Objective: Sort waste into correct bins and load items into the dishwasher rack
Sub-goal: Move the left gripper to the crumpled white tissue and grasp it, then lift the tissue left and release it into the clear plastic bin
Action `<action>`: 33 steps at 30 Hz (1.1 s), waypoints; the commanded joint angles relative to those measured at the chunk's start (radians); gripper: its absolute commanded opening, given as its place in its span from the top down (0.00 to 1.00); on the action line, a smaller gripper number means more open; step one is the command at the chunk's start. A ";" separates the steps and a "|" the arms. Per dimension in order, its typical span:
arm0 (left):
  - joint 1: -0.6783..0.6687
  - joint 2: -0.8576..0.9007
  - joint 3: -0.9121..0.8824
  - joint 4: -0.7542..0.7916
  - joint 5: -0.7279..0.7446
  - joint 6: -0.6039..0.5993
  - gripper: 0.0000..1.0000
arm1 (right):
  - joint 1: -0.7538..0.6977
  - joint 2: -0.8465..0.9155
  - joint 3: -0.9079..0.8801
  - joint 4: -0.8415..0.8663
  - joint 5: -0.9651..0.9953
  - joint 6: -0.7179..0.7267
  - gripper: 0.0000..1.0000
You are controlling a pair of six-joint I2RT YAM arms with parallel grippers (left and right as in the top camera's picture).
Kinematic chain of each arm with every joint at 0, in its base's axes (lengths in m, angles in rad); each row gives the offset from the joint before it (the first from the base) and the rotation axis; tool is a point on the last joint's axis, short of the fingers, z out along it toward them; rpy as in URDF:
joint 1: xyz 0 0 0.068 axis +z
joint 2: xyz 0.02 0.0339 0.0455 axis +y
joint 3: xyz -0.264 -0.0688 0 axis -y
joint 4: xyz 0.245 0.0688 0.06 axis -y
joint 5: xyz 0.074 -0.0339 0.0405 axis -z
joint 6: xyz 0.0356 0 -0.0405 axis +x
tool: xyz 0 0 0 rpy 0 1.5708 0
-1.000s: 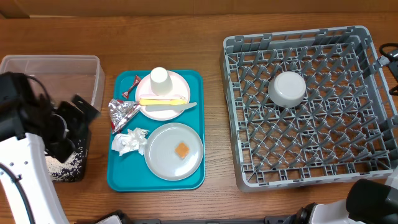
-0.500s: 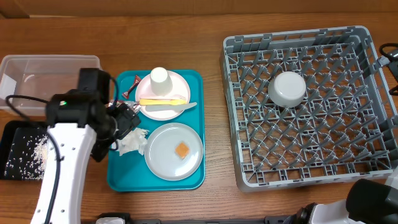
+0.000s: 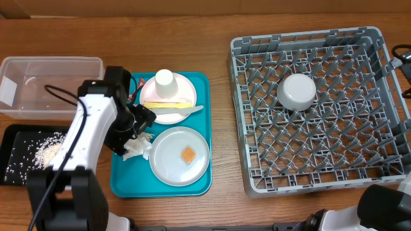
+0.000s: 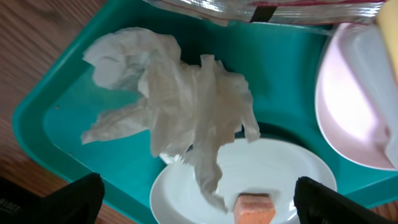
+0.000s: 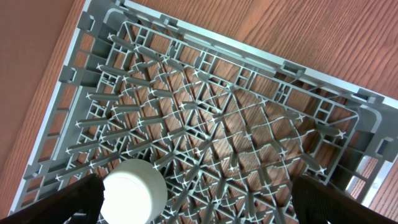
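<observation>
My left gripper [image 3: 133, 130] [image 4: 199, 202] is open and empty, just above the crumpled white napkin [image 3: 137, 148] [image 4: 180, 112] on the teal tray [image 3: 128, 181]. Crumpled silver foil [image 4: 205, 5] and a red wrapper [image 3: 136, 87] lie beyond it. The grey plate [image 3: 168, 168] holds the orange food square [image 3: 187, 154] [image 4: 254, 208]. The pinkish-white plate [image 3: 185, 88] carries the white cup [image 3: 165, 81], a yellow utensil [image 3: 168, 104] and a pale utensil [image 3: 185, 111]. My right gripper [image 5: 199, 199] is open above the dishwasher rack [image 3: 239, 96] [image 5: 249, 124], where the white bowl [image 3: 296, 91] [image 5: 134, 190] sits upside down.
The clear tub [image 3: 51, 64] stands at the far left. The black tray [image 3: 14, 138] in front of it holds rice grains [image 3: 45, 151]. My left arm crosses over the gap between the bins and the teal tray.
My left arm has swung right from over the black tray to above the napkin on the teal tray. The rice now shows in the black tray. The right arm has not moved.
</observation>
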 commanded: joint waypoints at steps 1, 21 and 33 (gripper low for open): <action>-0.004 0.049 -0.010 -0.001 0.039 0.014 0.06 | -0.002 0.001 0.010 0.002 -0.001 0.005 0.00; -0.003 0.113 0.031 -0.056 0.035 0.126 0.96 | -0.002 0.001 0.010 0.002 -0.001 0.005 0.00; -0.007 0.074 0.412 -0.348 0.018 0.212 0.96 | -0.002 0.001 0.010 0.002 -0.001 0.005 0.00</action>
